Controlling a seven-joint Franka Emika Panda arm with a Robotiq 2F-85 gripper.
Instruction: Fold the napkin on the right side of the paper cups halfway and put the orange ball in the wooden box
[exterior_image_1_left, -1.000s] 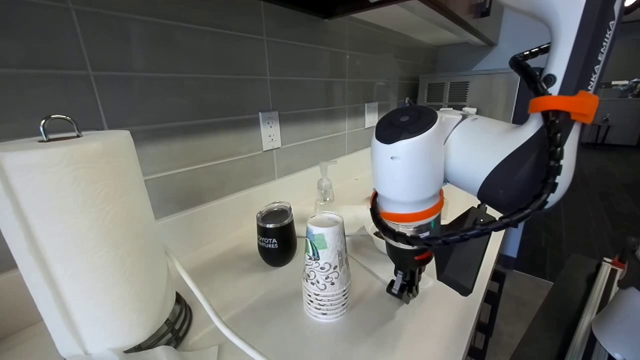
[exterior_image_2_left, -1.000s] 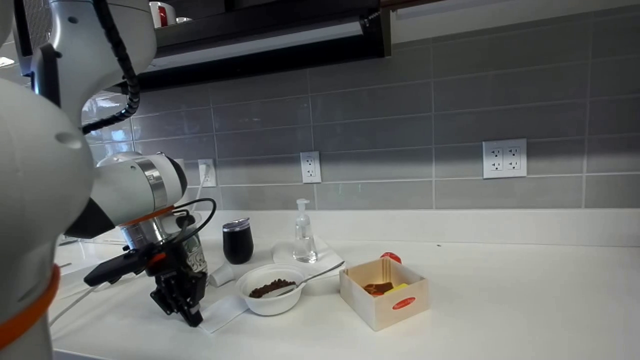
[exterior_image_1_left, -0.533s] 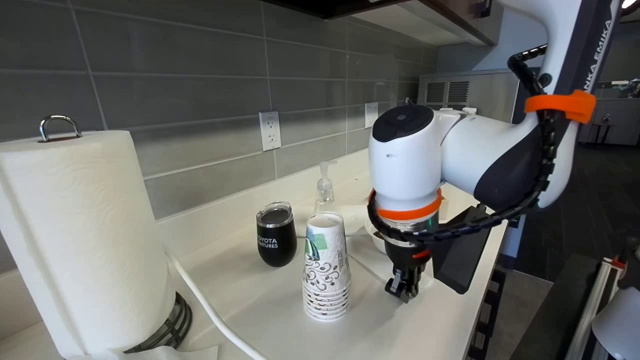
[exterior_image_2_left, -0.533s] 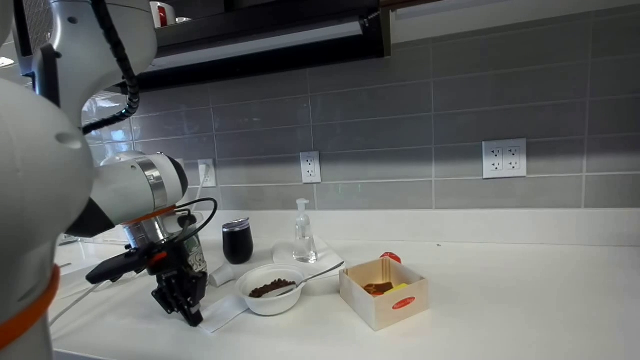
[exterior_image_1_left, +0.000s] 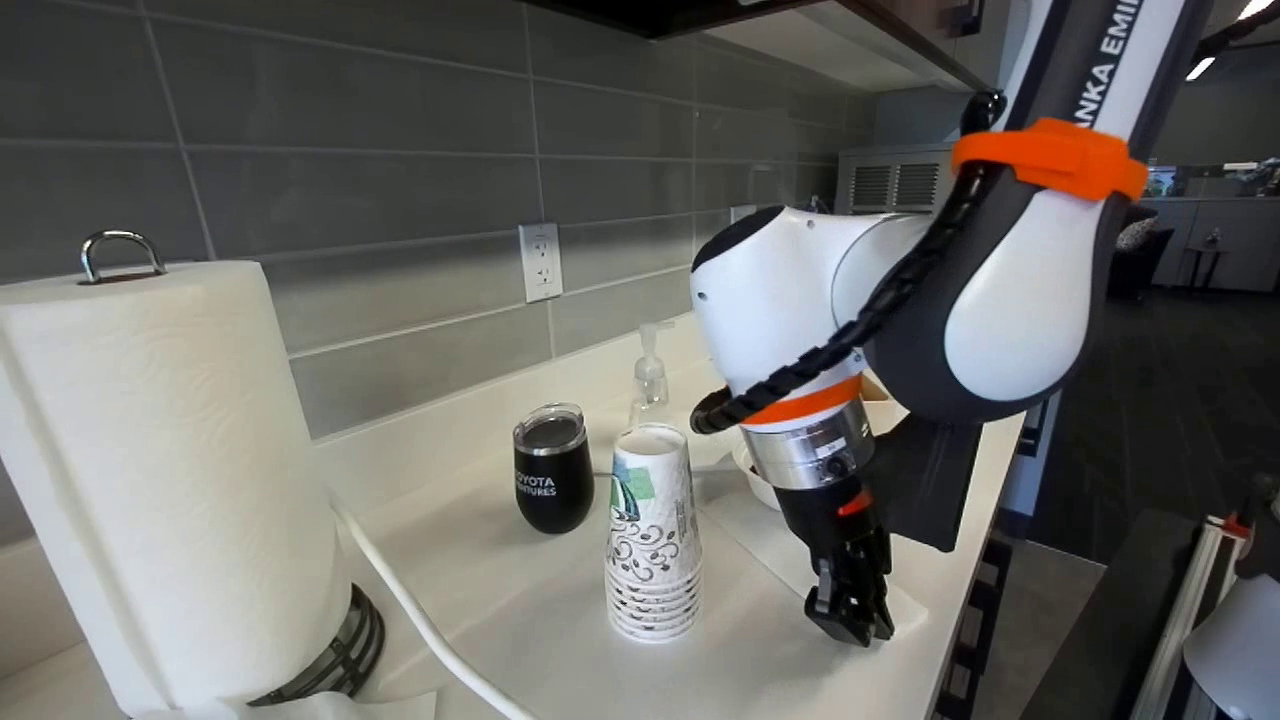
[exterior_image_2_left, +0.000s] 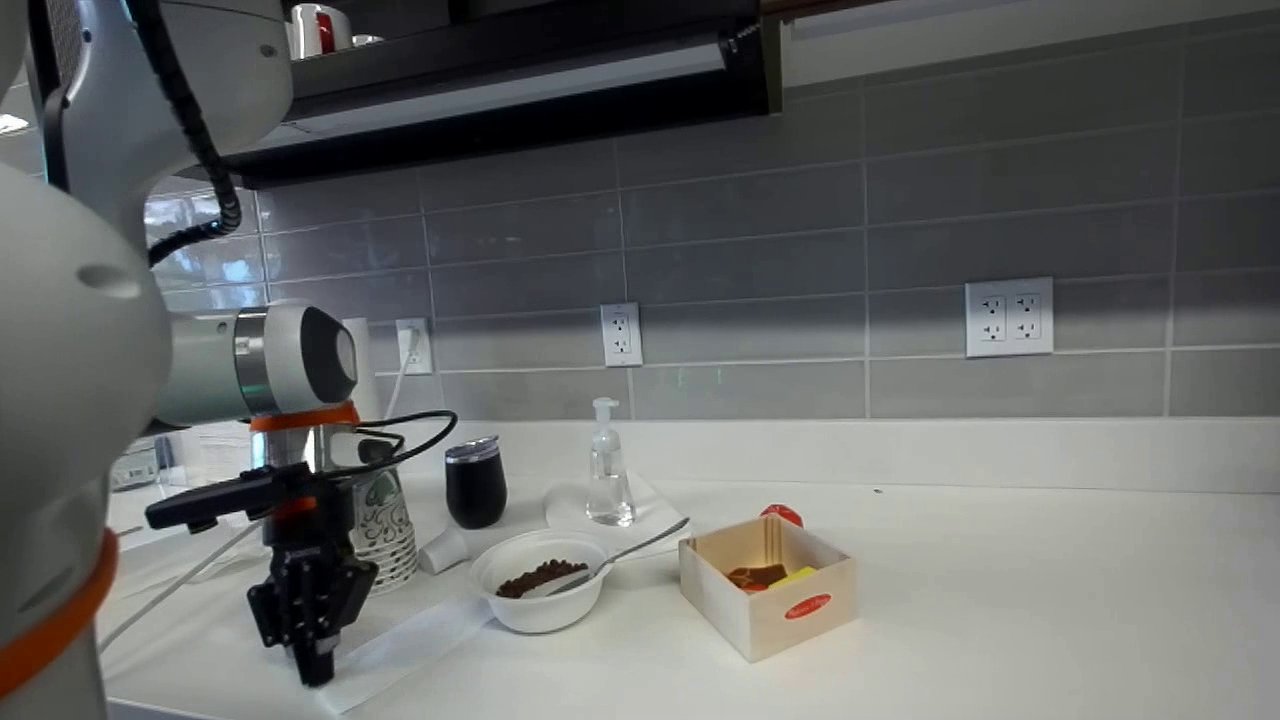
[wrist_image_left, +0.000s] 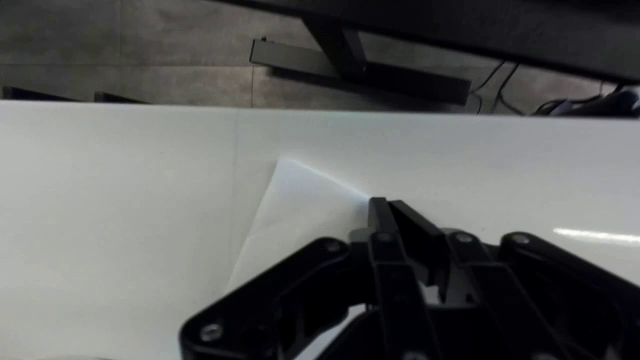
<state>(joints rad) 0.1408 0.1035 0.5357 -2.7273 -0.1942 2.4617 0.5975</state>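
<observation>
White napkin lies lengthwise from claw toward bowl; jaws together, seemingly clamped on outer end; fold likely bowlward.

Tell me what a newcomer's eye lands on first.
The white robot arm looms on the right of an exterior view, its black gripper low by the napkin. The tall paper-towel roll dominates that view's left. Then the wooden box stands out, right of the white bowl in an exterior view.
</observation>
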